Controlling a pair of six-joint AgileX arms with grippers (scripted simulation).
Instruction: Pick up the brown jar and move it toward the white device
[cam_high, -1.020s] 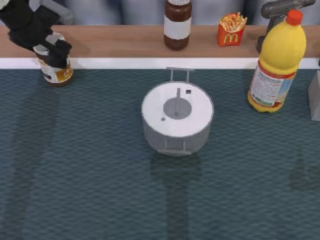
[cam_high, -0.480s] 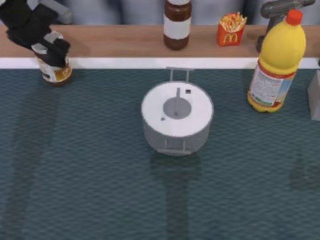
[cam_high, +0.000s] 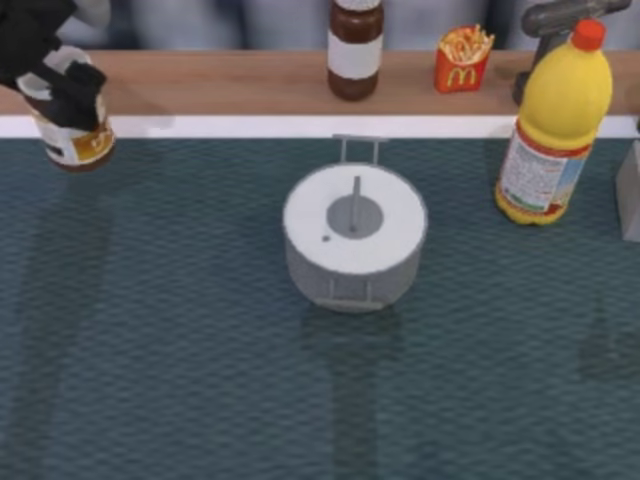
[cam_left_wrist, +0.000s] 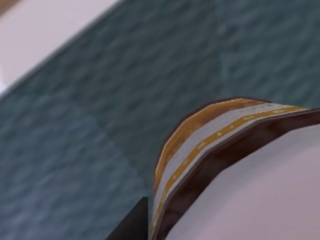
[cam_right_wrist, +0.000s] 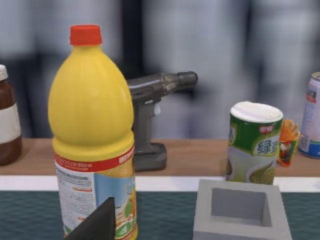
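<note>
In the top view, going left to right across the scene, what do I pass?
Left gripper holding the brown jar → white device, with the taller brown jar on the shelf behind it → fries box → yellow bottle → grey block at the right edge.

We read a yellow McDonald's "M" on the red fries box (cam_high: 463, 58); green Chinese characters "绿" on the green can (cam_right_wrist: 252, 145).

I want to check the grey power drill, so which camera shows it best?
The right wrist view: the grey power drill stands nearly whole behind the yellow bottle. The top view shows only part; the left wrist view, none.
</note>
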